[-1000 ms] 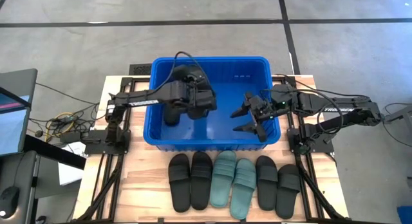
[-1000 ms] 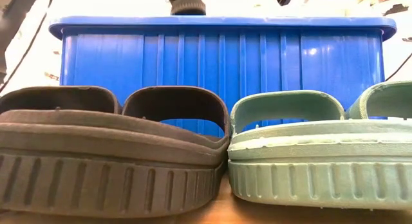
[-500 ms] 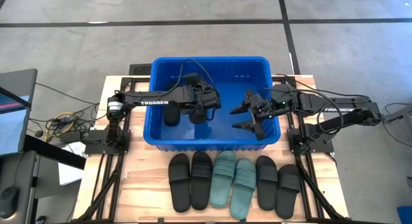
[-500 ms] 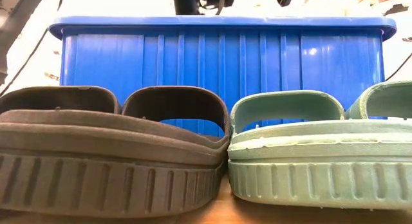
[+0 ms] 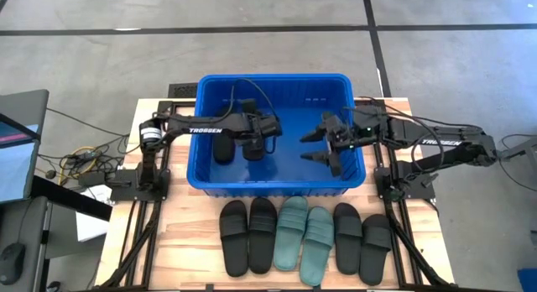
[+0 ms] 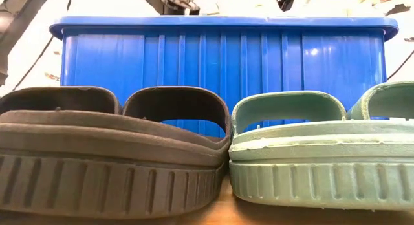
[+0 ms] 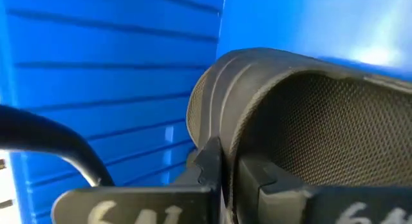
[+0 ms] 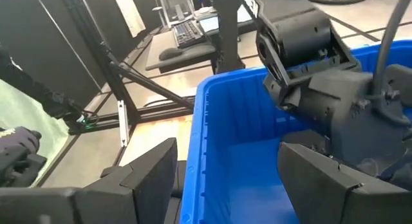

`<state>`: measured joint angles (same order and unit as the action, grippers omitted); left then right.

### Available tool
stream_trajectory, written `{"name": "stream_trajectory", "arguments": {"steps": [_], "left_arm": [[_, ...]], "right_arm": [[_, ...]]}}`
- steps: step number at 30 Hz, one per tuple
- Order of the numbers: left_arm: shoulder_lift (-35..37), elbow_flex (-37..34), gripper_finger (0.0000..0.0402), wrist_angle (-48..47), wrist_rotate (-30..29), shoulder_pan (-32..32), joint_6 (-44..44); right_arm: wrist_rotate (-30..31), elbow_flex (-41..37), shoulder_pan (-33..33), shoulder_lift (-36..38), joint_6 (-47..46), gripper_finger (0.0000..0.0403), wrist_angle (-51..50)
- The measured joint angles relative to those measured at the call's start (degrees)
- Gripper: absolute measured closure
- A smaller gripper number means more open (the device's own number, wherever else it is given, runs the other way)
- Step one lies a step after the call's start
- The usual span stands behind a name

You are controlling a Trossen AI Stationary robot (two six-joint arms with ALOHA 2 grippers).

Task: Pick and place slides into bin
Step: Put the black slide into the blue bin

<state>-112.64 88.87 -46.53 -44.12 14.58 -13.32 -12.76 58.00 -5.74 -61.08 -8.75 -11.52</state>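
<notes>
The blue bin [image 5: 277,77] stands at the table's far middle. My left gripper [image 5: 259,138] reaches into it from the left and is shut on a black slide [image 5: 254,150]. That slide takes up the right half of the left wrist view [image 7: 302,102]. A second black slide [image 5: 222,149] lies in the bin beside it. My right gripper [image 5: 315,145] is open and empty over the bin's right part. Several slides lie side by side on the table in front of the bin: two black [image 5: 248,236], two teal [image 5: 304,237] and two black [image 5: 362,236]. My left gripper pinches the black slide's strap at its edge [image 7: 226,141]. One finger [image 7: 207,165] is on the strap's outer side and the other [image 7: 267,180] is on its meshed inner side. The slide sits inside the bin. Whether it rests on the bin's floor I cannot tell.
The bin's ribbed front wall [image 6: 220,70] stands close behind the row of slides [image 6: 110,154]. Arm frames flank the bin on the left [image 5: 147,170] and right [image 5: 403,179]. A monitor [image 5: 21,141] and cables lie off the table's left side.
My left gripper has gone down into the bin with the black slide and a little toward the table's near edge, dropping below the rim in the low view. My right gripper has shifted slightly toward the far edge, staying open.
</notes>
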Motion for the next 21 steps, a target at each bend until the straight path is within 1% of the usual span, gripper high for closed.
{"name": "stream_trajectory", "arguments": {"steps": [2,5,7,10,17,21], "left_arm": [[0.0,-0.9,0.0401,0.6,0.1,0.6,0.1],[0.0,-2.8,0.0401,5.1,0.3,1.3,-0.1],[0.0,-3.5,0.0401,6.4,0.7,1.7,-0.6],[0.0,-3.8,0.0401,6.9,3.0,2.3,-0.9],[0.0,-3.8,0.0401,7.9,3.0,4.4,-2.1],[0.0,-3.8,0.0401,7.8,4.6,5.6,-2.1]], "right_arm": [[0.0,0.0,-0.6,0.0,0.0,0.0148,0.0],[0.0,0.0,-1.6,0.0,0.0,0.0148,0.0],[0.0,0.0,-2.2,0.0,0.0,0.0148,0.0],[-0.1,0.0,-3.0,0.0,0.0,0.0148,0.0],[-0.2,0.0,-4.2,0.0,0.1,0.0148,0.0],[-0.2,0.0,-4.2,0.0,0.1,0.0148,0.0]]}}
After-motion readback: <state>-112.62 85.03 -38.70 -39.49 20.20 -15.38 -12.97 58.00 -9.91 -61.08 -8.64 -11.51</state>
